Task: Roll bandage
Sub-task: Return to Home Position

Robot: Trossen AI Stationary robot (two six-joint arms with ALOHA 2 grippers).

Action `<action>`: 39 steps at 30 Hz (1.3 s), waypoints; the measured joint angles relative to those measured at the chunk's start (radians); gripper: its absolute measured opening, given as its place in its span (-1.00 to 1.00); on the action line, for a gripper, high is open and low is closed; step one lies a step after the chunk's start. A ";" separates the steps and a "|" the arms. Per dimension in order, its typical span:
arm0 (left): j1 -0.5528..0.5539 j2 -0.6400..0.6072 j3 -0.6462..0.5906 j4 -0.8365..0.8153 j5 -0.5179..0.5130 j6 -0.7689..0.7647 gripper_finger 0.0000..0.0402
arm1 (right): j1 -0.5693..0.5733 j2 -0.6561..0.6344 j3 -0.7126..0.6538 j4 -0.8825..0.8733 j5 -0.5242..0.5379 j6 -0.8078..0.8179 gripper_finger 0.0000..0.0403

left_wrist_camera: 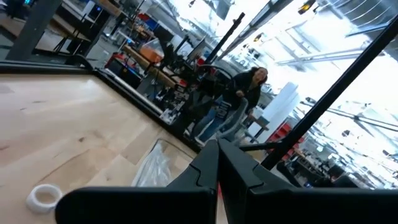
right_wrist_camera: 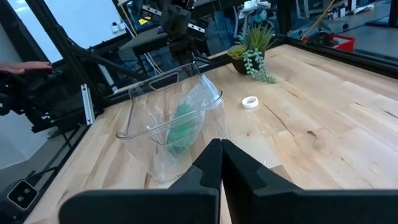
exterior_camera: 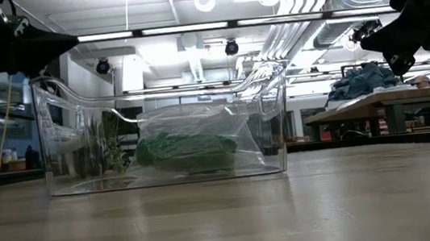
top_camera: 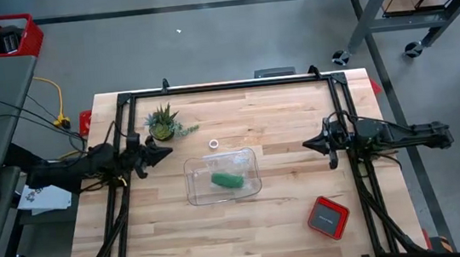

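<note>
midway between left tool and right tool, bandage in bin

The high camera hangs above the bench and looks straight down from far enough to take in its whole top, with the clear bin between the left gripper and the right gripper. The low camera sits at bench height, close to the bin, facing level into the room behind. Each wrist camera looks forward past its own gripper, the right one angled down over the bench, the left one about level and tilted, out across the room. The right wrist view has the bin just ahead of its gripper. High, low and right wrist views share the bin. A tape ring shows in the high view and both wrist views.
</note>
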 joint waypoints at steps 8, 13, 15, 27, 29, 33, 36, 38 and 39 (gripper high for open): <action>-0.045 -0.003 0.000 -0.072 -0.018 0.230 -1.00 | 0.000 0.000 0.000 0.000 0.000 0.000 -1.00; -0.062 -0.003 0.000 -0.098 -0.067 0.542 -1.00 | 0.000 -0.001 0.000 0.000 0.000 0.000 -1.00; -0.062 -0.004 0.000 -0.097 -0.093 0.635 -1.00 | 0.000 -0.001 0.000 0.000 0.000 0.000 -1.00; -0.061 0.001 0.000 -0.099 -0.083 0.589 -1.00 | 0.000 -0.001 0.000 0.000 0.000 0.000 -1.00; -0.061 0.001 0.000 -0.099 -0.082 0.563 -1.00 | 0.000 -0.002 0.000 0.000 0.000 0.000 -1.00; -0.061 0.001 0.000 -0.099 -0.082 0.538 -1.00 | 0.000 -0.002 0.000 0.000 0.000 0.000 -1.00; -0.061 0.001 0.000 -0.099 -0.083 0.523 -1.00 | 0.000 -0.002 0.000 0.000 0.000 0.000 -1.00; -0.061 0.001 0.000 -0.099 -0.082 0.523 -1.00 | 0.000 -0.002 0.000 0.000 0.000 0.000 -1.00; -0.061 0.001 0.000 -0.099 -0.082 0.523 -1.00 | 0.000 -0.002 0.000 0.000 0.000 0.000 -1.00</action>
